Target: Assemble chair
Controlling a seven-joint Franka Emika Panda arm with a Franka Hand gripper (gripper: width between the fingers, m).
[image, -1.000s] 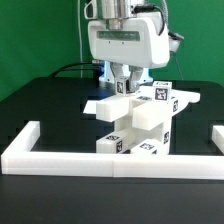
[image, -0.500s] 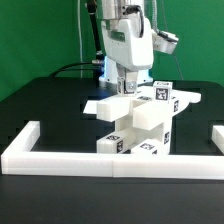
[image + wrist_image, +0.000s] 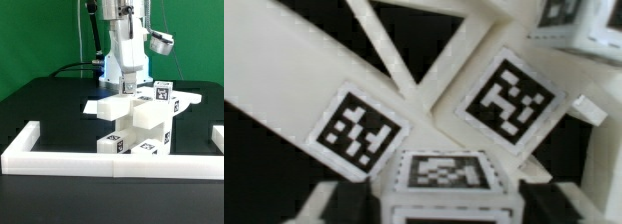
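Chair parts, chunky white plastic blocks, slabs and posts carrying black-and-white square tags (image 3: 133, 122), are standing joined as one blocky structure on the black table (image 3: 40, 100) in the exterior view, just behind the long low white border wall (image 3: 100, 160). The two-finger gripper (image 3: 127, 88) is hovering at the structure's top; its jaws are about half open, but whether they are released or clenched cannot be told.

In the wrist view, tagged white chair surfaces (image 3: 420, 110) are filling the frame, blurred.
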